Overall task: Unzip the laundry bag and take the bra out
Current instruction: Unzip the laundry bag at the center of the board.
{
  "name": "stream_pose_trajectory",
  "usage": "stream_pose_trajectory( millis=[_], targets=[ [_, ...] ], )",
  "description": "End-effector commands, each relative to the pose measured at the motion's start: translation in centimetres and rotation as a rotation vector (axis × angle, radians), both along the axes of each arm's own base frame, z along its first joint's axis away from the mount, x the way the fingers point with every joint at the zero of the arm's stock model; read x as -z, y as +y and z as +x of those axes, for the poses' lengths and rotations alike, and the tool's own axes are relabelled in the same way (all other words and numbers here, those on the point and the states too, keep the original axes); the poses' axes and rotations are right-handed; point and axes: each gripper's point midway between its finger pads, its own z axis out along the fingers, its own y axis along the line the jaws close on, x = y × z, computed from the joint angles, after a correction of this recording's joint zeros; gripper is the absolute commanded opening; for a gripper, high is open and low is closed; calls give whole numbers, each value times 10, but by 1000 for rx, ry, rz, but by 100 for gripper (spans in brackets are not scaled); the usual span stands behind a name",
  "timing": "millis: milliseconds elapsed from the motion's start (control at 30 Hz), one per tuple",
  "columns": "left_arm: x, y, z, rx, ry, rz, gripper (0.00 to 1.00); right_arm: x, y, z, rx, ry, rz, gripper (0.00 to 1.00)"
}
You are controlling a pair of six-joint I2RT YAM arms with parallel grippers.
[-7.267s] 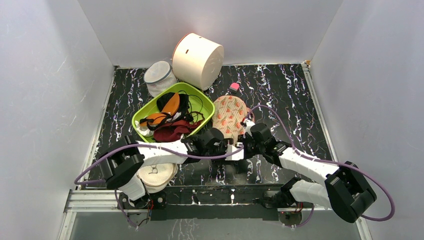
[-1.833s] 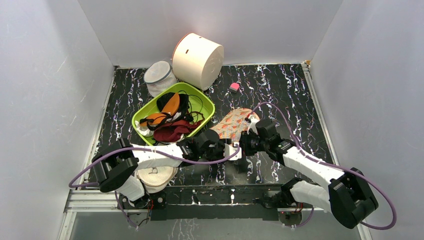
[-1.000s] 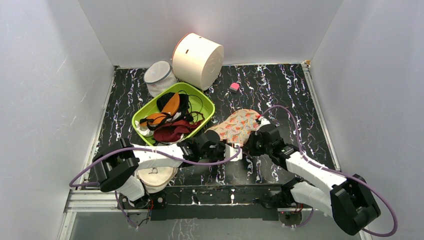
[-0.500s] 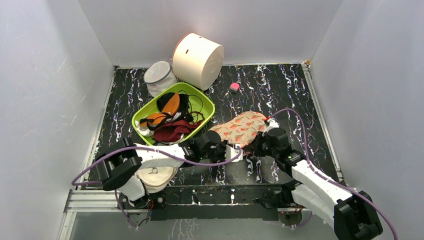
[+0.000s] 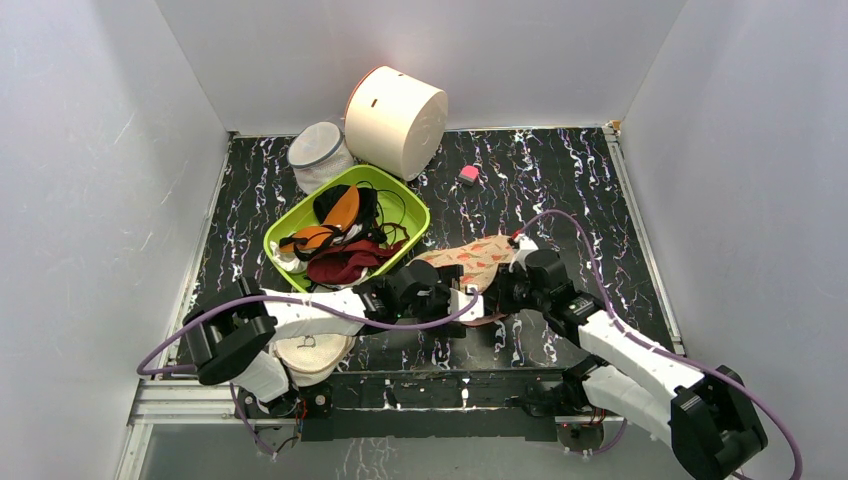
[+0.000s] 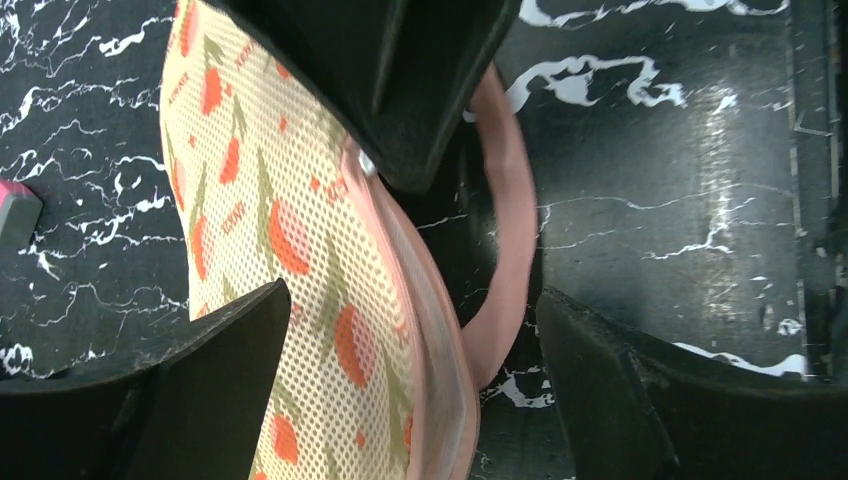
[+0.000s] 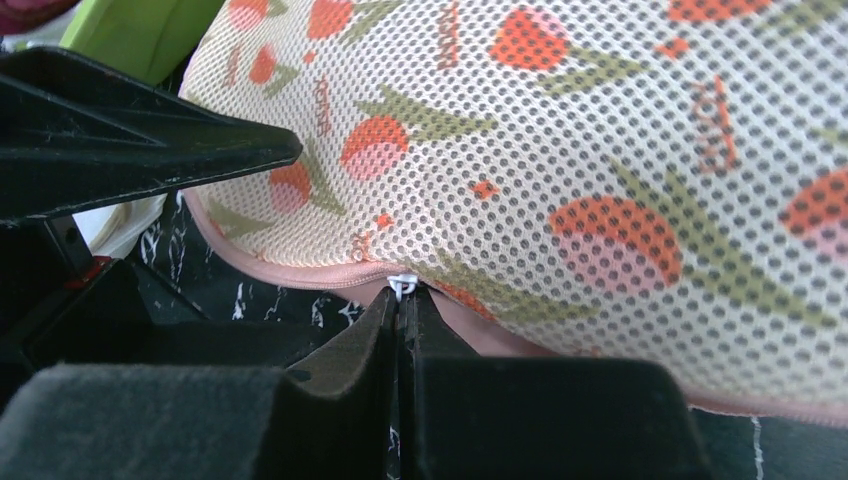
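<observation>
The laundry bag (image 5: 478,258), peach mesh with red-orange and green motifs, is tilted up between my two grippers at the table's middle. My right gripper (image 5: 503,290) is shut on the small white zipper pull (image 7: 402,287) at the bag's pink edge (image 7: 300,272). My left gripper (image 5: 462,303) is open, its fingers (image 6: 215,385) astride the bag's near edge (image 6: 440,400) without pinching it. In the left wrist view the right gripper's fingers (image 6: 400,80) sit on the pull (image 6: 368,165). The black bra is hidden.
A green basin (image 5: 415,215) holding an orange-lined bra (image 5: 338,212) and a maroon bra (image 5: 345,266) stands left of the bag. Behind it are a white mesh cylinder (image 5: 318,152) and a cream drum (image 5: 397,120). A pink block (image 5: 468,173) lies farther back. A round cream pouch (image 5: 312,352) lies under the left arm.
Over the last seconds the bag turned on edge. In the last half second the right gripper pulled back left with the pull, and the bag looks narrower. The left arm barely moved.
</observation>
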Motion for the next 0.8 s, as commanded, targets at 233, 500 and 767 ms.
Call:
stream_pose_trajectory(
  millis=[233, 500, 767],
  targets=[
    [-1, -9, 8, -42, -7, -9, 80, -38, 32, 1, -91, -89, 89, 0],
    [1, 8, 30, -109, -141, 51, 59, -38, 28, 2, -75, -104, 80, 0],
    [-19, 9, 32, -116, -177, 3, 24, -33, 14, 6, -7, -99, 14, 0]
  ],
)
